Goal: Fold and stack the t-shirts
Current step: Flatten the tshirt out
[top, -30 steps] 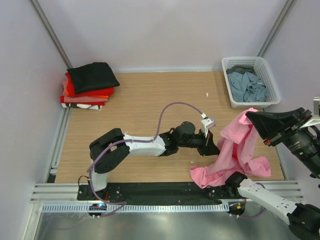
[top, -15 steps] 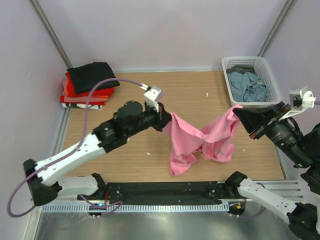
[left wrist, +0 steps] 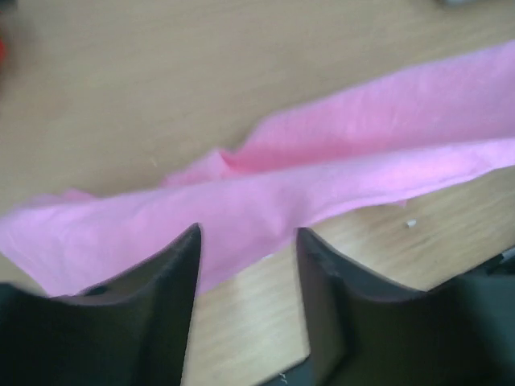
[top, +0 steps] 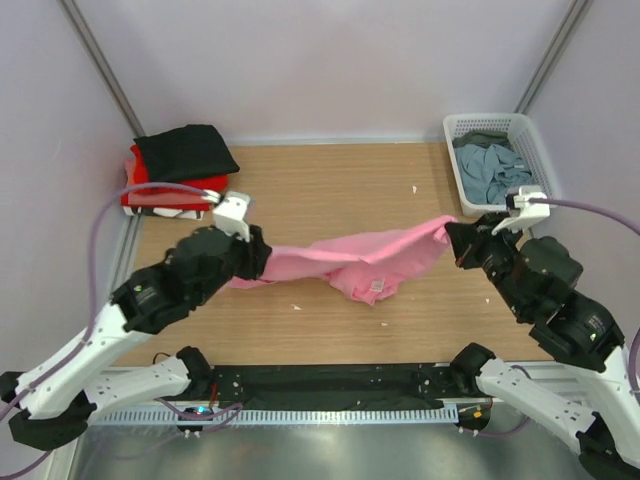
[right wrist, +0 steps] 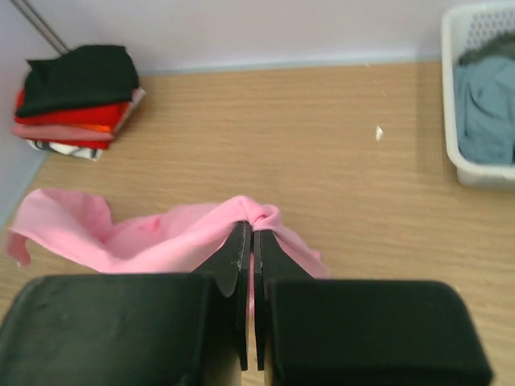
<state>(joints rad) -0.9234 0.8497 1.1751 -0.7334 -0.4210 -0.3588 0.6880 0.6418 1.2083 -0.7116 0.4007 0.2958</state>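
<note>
Right wrist view is showing the right gripper [right wrist: 251, 232] closed tight, its fingers pinching a bunched edge of the pink t-shirt [right wrist: 161, 237]. Left wrist view is showing the left gripper [left wrist: 245, 241] standing partly open, fingers apart. The pink cloth is lying across just past the fingertips, and as far as can be judged nothing is being pinched there.

From above, the shirt is stretching as a long twisted band across the tabletop [top: 330, 190], running from one gripper to the other, with its middle sagging onto the wood. It is not lying flat and is showing no fold.

Further out, a stack of folded shirts [top: 170, 185] is sitting in the far left corner, a black shirt [top: 185, 150] on top with red and orange layers beneath. At the far right, the white basket [top: 543, 160] is holding a grey-blue shirt [top: 497, 172] and a darker one [top: 482, 139] behind it.

Assessment: the task is standing partway. Several shirts are stacked, the pink one is only being spread out, and at least two are waiting in the basket.
</note>
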